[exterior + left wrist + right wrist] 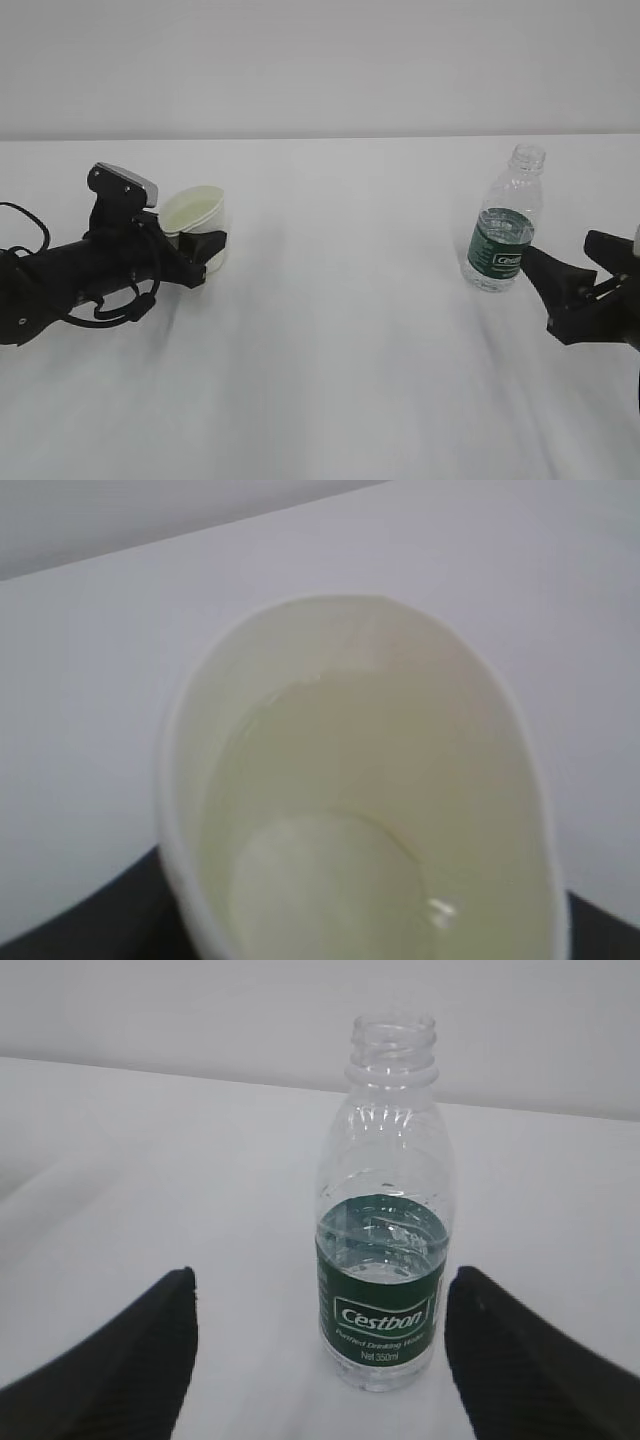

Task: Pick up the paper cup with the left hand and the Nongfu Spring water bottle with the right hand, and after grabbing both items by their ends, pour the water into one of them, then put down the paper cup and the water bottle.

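Left hand (205,258): jaws closed around paper cup (197,222), left side, tilted, water (330,880) inside.
Right hand (320,1360): jaws wide apart, gripping nothing; water bottle (385,1210) upright just beyond them.

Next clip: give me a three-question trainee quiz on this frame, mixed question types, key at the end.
1. True or false: the paper cup is empty.
2. The right gripper is: A) shut on the water bottle; B) open, short of the bottle; C) out of view.
3. Fill in: the bottle's mouth has no ____.

Key:
1. False. The left wrist view shows clear water in it, with the left gripper around the cup.
2. B
3. cap
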